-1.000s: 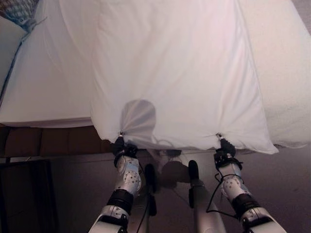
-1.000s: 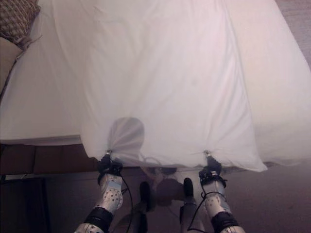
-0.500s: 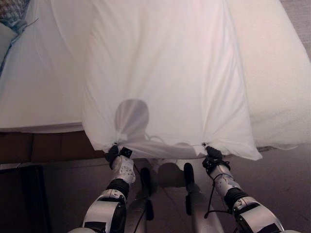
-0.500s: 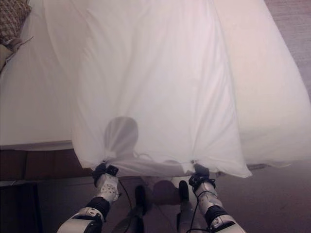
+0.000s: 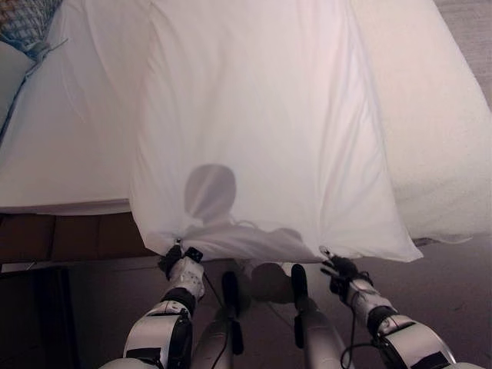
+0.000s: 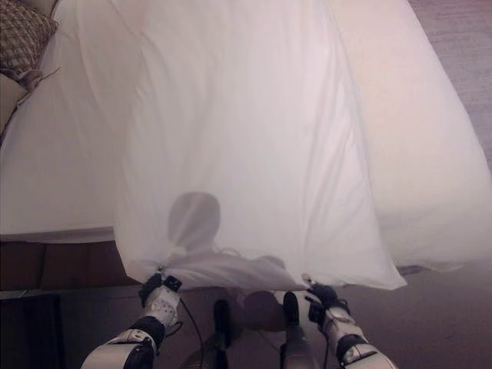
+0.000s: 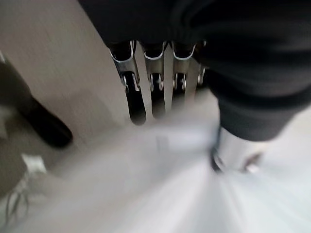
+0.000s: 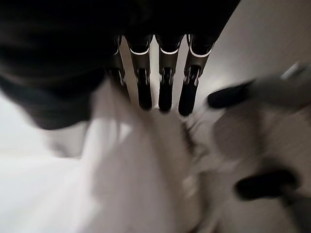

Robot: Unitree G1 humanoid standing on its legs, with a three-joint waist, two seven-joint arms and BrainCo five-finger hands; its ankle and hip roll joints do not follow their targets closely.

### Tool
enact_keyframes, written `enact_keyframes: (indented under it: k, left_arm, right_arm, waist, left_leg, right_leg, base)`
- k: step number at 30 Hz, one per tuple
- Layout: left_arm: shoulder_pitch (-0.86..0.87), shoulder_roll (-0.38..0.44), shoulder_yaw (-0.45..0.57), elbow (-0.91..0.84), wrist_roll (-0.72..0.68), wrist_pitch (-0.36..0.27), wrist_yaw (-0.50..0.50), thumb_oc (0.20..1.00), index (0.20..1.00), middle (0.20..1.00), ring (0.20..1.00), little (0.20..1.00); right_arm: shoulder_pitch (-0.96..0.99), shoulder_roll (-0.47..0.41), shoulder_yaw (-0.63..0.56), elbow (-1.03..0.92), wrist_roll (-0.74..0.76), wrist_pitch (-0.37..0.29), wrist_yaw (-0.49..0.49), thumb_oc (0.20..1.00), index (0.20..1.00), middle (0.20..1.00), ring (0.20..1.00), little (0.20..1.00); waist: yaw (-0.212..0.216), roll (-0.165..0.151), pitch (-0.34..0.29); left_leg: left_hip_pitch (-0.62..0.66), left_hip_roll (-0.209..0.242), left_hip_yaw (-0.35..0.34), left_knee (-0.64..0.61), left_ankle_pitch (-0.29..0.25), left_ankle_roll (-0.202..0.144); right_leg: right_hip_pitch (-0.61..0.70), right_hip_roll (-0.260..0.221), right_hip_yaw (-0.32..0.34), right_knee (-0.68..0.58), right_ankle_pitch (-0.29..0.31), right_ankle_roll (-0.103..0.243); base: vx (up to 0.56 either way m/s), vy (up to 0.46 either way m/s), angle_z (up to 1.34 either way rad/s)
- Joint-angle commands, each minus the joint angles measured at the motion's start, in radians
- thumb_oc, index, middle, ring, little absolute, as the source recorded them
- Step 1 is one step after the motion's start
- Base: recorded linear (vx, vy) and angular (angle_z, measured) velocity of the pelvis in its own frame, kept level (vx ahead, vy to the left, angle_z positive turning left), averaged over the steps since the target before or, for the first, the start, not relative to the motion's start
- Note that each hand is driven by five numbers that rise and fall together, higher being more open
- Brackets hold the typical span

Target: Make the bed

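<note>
Left eye view, sheet: you see a white sheet spread down the middle of the bed, its near edge hanging past the bed's foot toward you.
Left eye view, left hand: your left hand sits at the sheet's near left corner, with the cloth bunched to a point where it meets the hand.
Left eye view, right hand: your right hand sits at the near right part of the same edge, the cloth gathered there too.
Left eye view, surroundings: a patterned pillow lies at the far left corner of the bed, and a dark floor lies below the bed's foot.
Right eye view: you get the same layout, the sheet's near edge stretched between the two hands, a woven pillow at the far left.
Left wrist view, grip: your left hand's fingers are opening over the white cloth, letting it go.
Right wrist view, grip: your right hand's fingers are opening over a fold of the sheet, letting it go.
</note>
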Motion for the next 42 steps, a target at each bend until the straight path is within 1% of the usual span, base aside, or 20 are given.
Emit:
enact_keyframes:
  k: [1,3,5,6,8,11,14,15,17,18,20,23,24,26,29,36,37,38,40,42]
  left_arm:
    - [0.161,0.051,0.009,0.09,0.042,0.0,0.029,1.0,1.0,1.0,1.0,1.0]
    - [0.182,0.049,-0.03,0.054,0.076,-0.007,0.009,1.0,1.0,1.0,1.0,1.0]
    - [0.21,0.05,-0.134,0.026,0.239,0.03,-0.007,1.0,1.0,1.0,1.0,1.0]
    - [0.226,0.05,-0.208,0.007,0.37,0.059,0.002,1.0,1.0,1.0,1.0,1.0]
    - [0.247,0.051,-0.222,0.004,0.383,0.068,-0.003,1.0,1.0,1.0,1.0,1.0]
    - [0.291,0.071,-0.318,-0.095,0.565,0.093,-0.004,1.0,1.0,1.0,1.0,1.0]
    - [0.361,0.14,-0.386,-0.265,0.67,0.04,-0.09,1.0,1.0,1.0,1.0,1.0]
    - [0.362,0.14,-0.386,-0.266,0.67,0.04,-0.09,1.0,1.0,1.0,1.0,1.0]
    - [0.382,0.178,-0.418,-0.328,0.687,-0.006,-0.17,1.0,1.0,1.0,1.0,1.0]
    - [0.386,0.201,-0.445,-0.371,0.686,-0.034,-0.219,1.0,1.0,1.0,1.0,1.0]
    - [0.374,0.246,-0.513,-0.439,0.653,-0.079,-0.389,1.0,1.0,1.0,1.0,1.0]
    - [0.336,0.276,-0.592,-0.503,0.561,-0.107,-0.55,1.0,1.0,1.0,1.0,1.0]
    - [0.336,0.276,-0.592,-0.503,0.561,-0.107,-0.551,1.0,1.0,1.0,1.0,1.0]
    - [0.259,0.301,-0.671,-0.579,0.497,-0.106,-0.665,1.0,1.0,1.0,1.0,1.0]
    - [0.158,0.305,-0.729,-0.617,0.433,-0.093,-0.75,1.0,1.0,1.0,1.0,1.0]
    - [-0.104,0.32,-0.863,-0.593,0.281,0.01,-0.986,1.0,1.0,1.0,1.0,1.0]
    - [-0.105,0.32,-0.863,-0.593,0.281,0.01,-0.986,1.0,1.0,1.0,1.0,1.0]
    - [-0.169,0.333,-0.896,-0.588,0.19,0.059,-1.085,1.0,1.0,1.0,1.0,1.0]
    - [-0.228,0.342,-0.906,-0.586,0.156,0.065,-1.126,1.0,1.0,1.0,1.0,1.0]
    - [-0.272,0.338,-0.888,-0.577,0.152,0.05,-1.12,1.0,1.0,1.0,1.0,1.0]
  right_arm:
    - [0.102,0.023,0.004,0.029,-0.022,0.013,0.017,1.0,1.0,1.0,1.0,1.0]
    - [0.118,0.016,-0.006,0.028,-0.015,0.008,0.026,1.0,1.0,1.0,1.0,1.0]
    - [0.135,0.011,-0.016,0.03,-0.009,0.004,0.027,1.0,1.0,1.0,1.0,1.0]
    - [0.141,0.006,-0.021,0.041,-0.019,0.001,0.03,1.0,1.0,1.0,1.0,1.0]
    - [0.148,0.002,0.012,0.051,-0.088,0.011,0.042,1.0,1.0,1.0,1.0,1.0]
    - [0.158,-0.003,-0.005,0.033,-0.072,-0.005,0.037,1.0,1.0,1.0,1.0,1.0]
    - [0.185,-0.002,0.01,-0.086,-0.033,-0.061,0.048,1.0,1.0,1.0,1.0,1.0]
    - [0.186,-0.001,0.01,-0.086,-0.034,-0.061,0.047,1.0,1.0,1.0,1.0,1.0]
    - [0.205,-0.012,0.037,-0.199,-0.037,-0.098,0.046,1.0,1.0,1.0,1.0,1.0]
    - [0.214,-0.021,0.051,-0.268,-0.036,-0.117,0.042,1.0,1.0,1.0,1.0,1.0]
    - [0.215,-0.053,0.073,-0.397,-0.023,-0.148,0.059,1.0,1.0,1.0,1.0,1.0]
    - [0.197,-0.097,0.119,-0.53,-0.011,-0.171,0.103,1.0,1.0,1.0,1.0,1.0]
    - [0.197,-0.097,0.119,-0.53,-0.011,-0.171,0.103,1.0,1.0,1.0,1.0,1.0]
    - [0.134,-0.138,0.162,-0.588,0.045,-0.178,0.184,1.0,1.0,1.0,1.0,1.0]
    - [0.04,-0.165,0.208,-0.604,0.072,-0.173,0.248,1.0,1.0,1.0,1.0,1.0]
    - [-0.161,-0.19,0.296,-0.551,0.141,-0.102,0.393,1.0,1.0,1.0,1.0,1.0]
    - [-0.161,-0.19,0.295,-0.551,0.141,-0.102,0.394,1.0,1.0,1.0,1.0,1.0]
    - [-0.209,-0.196,0.32,-0.538,0.177,-0.065,0.452,1.0,1.0,1.0,1.0,1.0]
    - [-0.255,-0.198,0.334,-0.518,0.211,-0.047,0.489,1.0,1.0,1.0,1.0,1.0]
    - [-0.29,-0.196,0.331,-0.517,0.262,-0.023,0.525,1.0,1.0,1.0,1.0,1.0]
  waist:
    - [0.017,-0.037,-0.009]
    - [0.018,-0.035,-0.007]
    - [0.02,-0.035,-0.002]
    - [0.021,-0.033,0.003]
    - [0.022,-0.029,0.0]
    - [0.023,-0.022,-0.003]
    - [0.028,-0.02,0.0]
    - [0.028,-0.02,0.0]
    - [0.026,-0.021,0.0]
    - [0.023,-0.022,0.001]
    - [0.015,-0.021,0.002]
    - [0.006,-0.021,0.002]
    - [0.006,-0.021,0.002]
    - [0.001,-0.016,0.005]
    - [-0.002,-0.014,0.013]
    - [-0.01,0.001,0.03]
    - [-0.01,0.001,0.03]
    - [-0.014,0.004,0.028]
    - [-0.014,0.006,0.028]
    - [-0.013,0.006,0.028]
  left_leg:
    - [-0.071,0.006,0.001,0.074,-0.03,-0.031]
    - [-0.069,0.007,-0.007,0.075,-0.029,-0.031]
    - [-0.072,0.007,-0.014,0.079,-0.028,-0.03]
    - [-0.069,0.007,-0.017,0.081,-0.03,-0.029]
    - [-0.071,0.005,-0.023,0.074,-0.025,-0.028]
    - [-0.068,0.005,-0.025,0.057,-0.017,-0.03]
    - [-0.065,0.004,-0.029,0.049,-0.01,-0.031]
    - [-0.065,0.004,-0.029,0.048,-0.01,-0.031]
    - [-0.063,0.005,-0.028,0.046,-0.009,-0.033]
    - [-0.065,0.005,-0.028,0.047,-0.009,-0.034]
    - [-0.066,0.006,-0.025,0.046,-0.009,-0.036]
    - [-0.076,0.006,-0.022,0.05,-0.009,-0.039]
    - [-0.076,0.006,-0.022,0.05,-0.01,-0.039]
    - [-0.095,0.006,-0.02,0.062,-0.01,-0.042]
    - [-0.12,0.009,-0.018,0.081,-0.012,-0.043]
    - [-0.214,0.013,-0.017,0.143,-0.009,-0.05]
    - [-0.215,0.013,-0.017,0.144,-0.009,-0.05]
    - [-0.253,0.018,-0.018,0.167,-0.012,-0.052]
    - [-0.278,0.021,-0.019,0.182,-0.013,-0.053]
    - [-0.303,0.025,-0.018,0.196,-0.014,-0.055]
  right_leg:
    - [-0.041,-0.052,0.0,0.029,0.019,0.068]
    - [-0.036,-0.05,-0.006,0.032,0.015,0.068]
    - [-0.036,-0.047,-0.009,0.038,0.012,0.066]
    - [-0.031,-0.045,-0.012,0.039,0.009,0.066]
    - [-0.032,-0.046,-0.015,0.034,0.012,0.065]
    - [-0.025,-0.051,-0.018,0.014,0.018,0.071]
    - [-0.023,-0.049,-0.016,0.011,0.016,0.073]
    - [-0.023,-0.049,-0.016,0.011,0.015,0.073]
    - [-0.024,-0.047,-0.013,0.014,0.013,0.073]
    - [-0.026,-0.045,-0.011,0.015,0.013,0.074]
    - [-0.031,-0.043,-0.007,0.019,0.011,0.075]
    - [-0.05,-0.036,0.0,0.035,0.005,0.073]
    - [-0.05,-0.036,0.0,0.035,0.005,0.073]
    - [-0.079,-0.03,0.002,0.059,-0.001,0.07]
    - [-0.109,-0.026,0.007,0.078,-0.002,0.068]
    - [-0.218,-0.011,0.011,0.17,-0.021,0.055]
    - [-0.219,-0.011,0.011,0.171,-0.021,0.055]
    - [-0.258,-0.01,0.01,0.196,-0.025,0.053]
    - [-0.287,-0.01,0.008,0.212,-0.026,0.051]
    - [-0.313,-0.01,0.009,0.227,-0.025,0.051]
  base:
    - [0.03,-0.021,0.07]
    - [0.02,-0.023,0.04]
    - [0.0,-0.024,0.05]
    - [0.0,-0.018,0.09]
    - [0.0,-0.017,0.12]
    - [0.01,-0.009,0.12]
    - [0.0,-0.023,0.06]
    - [0.0,0.0,0.0]
    - [0.0,0.0,0.0]
    - [0.0,0.0,0.0]
    - [0.0,0.0,0.0]
    - [0.0,0.0,0.0]
    - [0.0,0.0,0.0]
    - [-0.04,-0.013,-0.01]
    - [-0.05,-0.018,-0.04]
    - [-0.06,-0.017,0.0]
    - [-0.06,-0.018,0.01]
    - [-0.06,-0.018,0.01]
    - [-0.06,-0.021,0.03]
    - [-0.04,-0.015,0.0]
